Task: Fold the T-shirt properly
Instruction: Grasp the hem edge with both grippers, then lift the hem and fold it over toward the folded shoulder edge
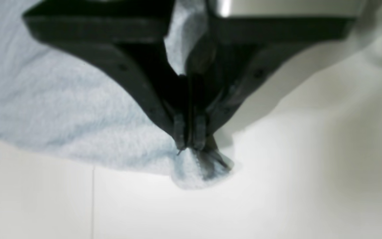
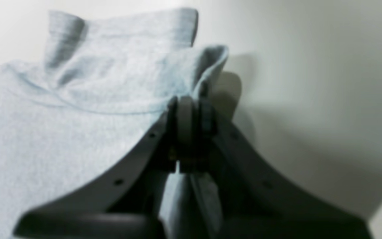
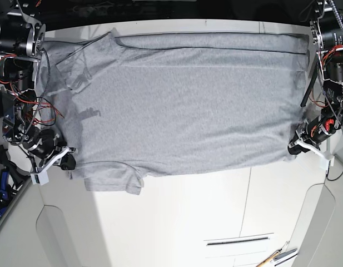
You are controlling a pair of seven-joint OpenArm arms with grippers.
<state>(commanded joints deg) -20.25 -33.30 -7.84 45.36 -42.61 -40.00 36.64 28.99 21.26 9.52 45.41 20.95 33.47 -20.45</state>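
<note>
Pinching the soft, limp shirt [image 3: 188, 100] at near corners, our left claw [image 1: 189, 146] and right claw [image 2: 186, 109] clench cloth.

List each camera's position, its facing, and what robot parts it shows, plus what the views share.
Left wrist: rides the left pincer, looking down its closed fingers at a pinched corner of the T-shirt.
Right wrist: rides the right pincer, facing a bunched corner of the T-shirt.
Base: overhead, looking down on the white table, both arms at the side edges.
Shared: the grey T-shirt appears in all three.
</note>
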